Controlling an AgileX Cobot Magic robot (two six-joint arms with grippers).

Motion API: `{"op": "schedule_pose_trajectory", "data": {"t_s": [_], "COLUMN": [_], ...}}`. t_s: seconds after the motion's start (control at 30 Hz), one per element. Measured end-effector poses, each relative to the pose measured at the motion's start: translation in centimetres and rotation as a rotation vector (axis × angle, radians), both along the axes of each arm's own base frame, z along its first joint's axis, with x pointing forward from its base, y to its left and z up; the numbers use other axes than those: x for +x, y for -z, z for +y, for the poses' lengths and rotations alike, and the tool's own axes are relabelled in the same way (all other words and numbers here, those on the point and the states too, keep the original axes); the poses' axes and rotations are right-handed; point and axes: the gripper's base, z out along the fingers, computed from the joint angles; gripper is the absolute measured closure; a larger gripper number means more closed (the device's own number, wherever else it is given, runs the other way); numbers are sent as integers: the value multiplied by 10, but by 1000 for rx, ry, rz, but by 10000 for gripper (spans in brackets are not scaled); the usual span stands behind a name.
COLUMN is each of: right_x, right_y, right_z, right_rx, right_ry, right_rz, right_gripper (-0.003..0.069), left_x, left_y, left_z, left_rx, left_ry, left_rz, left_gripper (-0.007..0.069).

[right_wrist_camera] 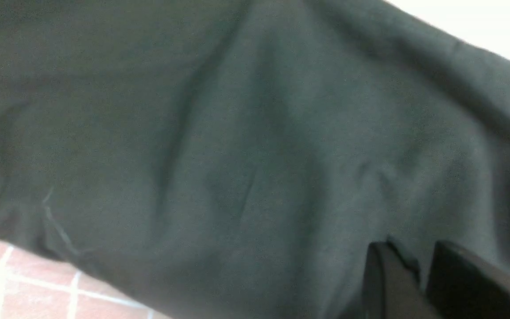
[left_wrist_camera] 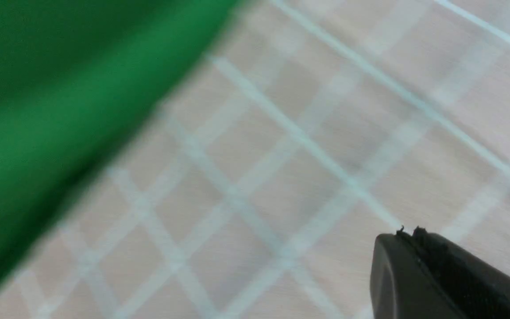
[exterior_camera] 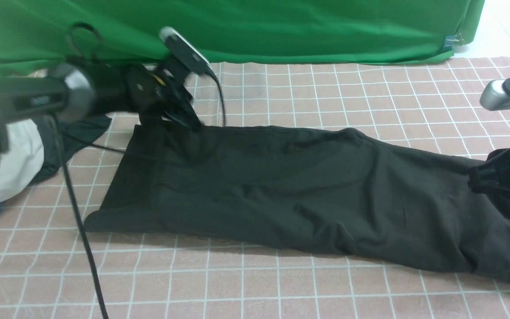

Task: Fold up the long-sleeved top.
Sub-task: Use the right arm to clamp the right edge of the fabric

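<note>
Front view shows the desk (exterior_camera: 281, 88), covered in a pink checked cloth, with the green backdrop (exterior_camera: 281, 26) hanging beyond both pincers. Between the two pincers lies the long-sleeved top (exterior_camera: 281, 195), a long folded black band; its end at the right pincer runs out of frame, so sleeves, cuffs and neck cannot be made out. Behind the left arm a white garment (exterior_camera: 11, 168) and a smaller dark one are partly hidden and cut off. The left pincer (exterior_camera: 188, 119), blurred, sits at the top's far corner; its wrist view shows the jaws pressed together over bare checked cloth, holding nothing. The right pincer (exterior_camera: 474, 177) hovers above the top's opposite end; its wrist view shows two fingers (right_wrist_camera: 388, 283) slightly parted, with black fabric in the narrow gap.
</note>
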Motion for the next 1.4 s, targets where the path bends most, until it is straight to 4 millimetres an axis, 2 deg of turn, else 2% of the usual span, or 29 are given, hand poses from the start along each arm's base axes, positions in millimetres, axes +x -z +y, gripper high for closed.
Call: {"op": "schedule_pose_trajectory", "data": {"t_s": [0.1,0.17,0.2,0.27,0.3,0.33,0.43,0.47,0.53,0.6,0.8,0.97,1.1,1.17,1.27,1.33,1.37,1.4], "right_x": [0,0,-1,-2,-3,-4,-5,-5,-3,1,16,22,23,23,24,24,24,24], "right_y": [1,1,2,2,3,4,6,10,21,34,73,94,97,98,98,98,98,95], "right_z": [-6,-9,-17,-26,-33,-41,-54,-62,-70,-75,-82,-87,-89,-89,-88,-87,-87,-87], "right_rx": [-52,-72,-95,-98,-97,-95,-88,-72,-34,-16,-5,-13,-20,-25,-24,-19,-20,-30], "right_ry": [39,58,100,158,191,230,295,340,397,424,439,441,425,406,384,361,353,333], "right_rz": [8,11,26,43,55,69,91,114,166,211,297,332,342,342,343,345,346,341], "right_gripper": [403,376,332,285,256,232,185,150,91,52,36,60,70,97,227,389,425,549], "left_x": [-6,-12,-23,-37,-51,-64,-93,-116,-147,-171,-233,-260,-272,-276,-277,-278,-278,-280], "left_y": [-36,-49,-69,-90,-107,-117,-129,-129,-128,-124,-108,-121,-131,-134,-137,-138,-138,-139], "left_z": [7,7,6,3,-1,-6,-18,-28,-46,-62,-93,-97,-92,-89,-86,-85,-84,-82], "left_rx": [-41,-53,-87,-138,-174,-196,-220,-228,-244,-249,-226,-235,-222,-215,-210,-202,-201,-190], "left_ry": [-30,-30,-29,-30,-24,-14,22,56,117,180,360,438,466,466,458,456,454,451], "left_rz": [-20,-10,19,20,0,-9,-16,1,25,48,154,136,125,123,112,111,113,114], "left_gripper": [606,606,606,606,606,606,606,606,606,606,606,606,606,606,606,606,606,606]}}
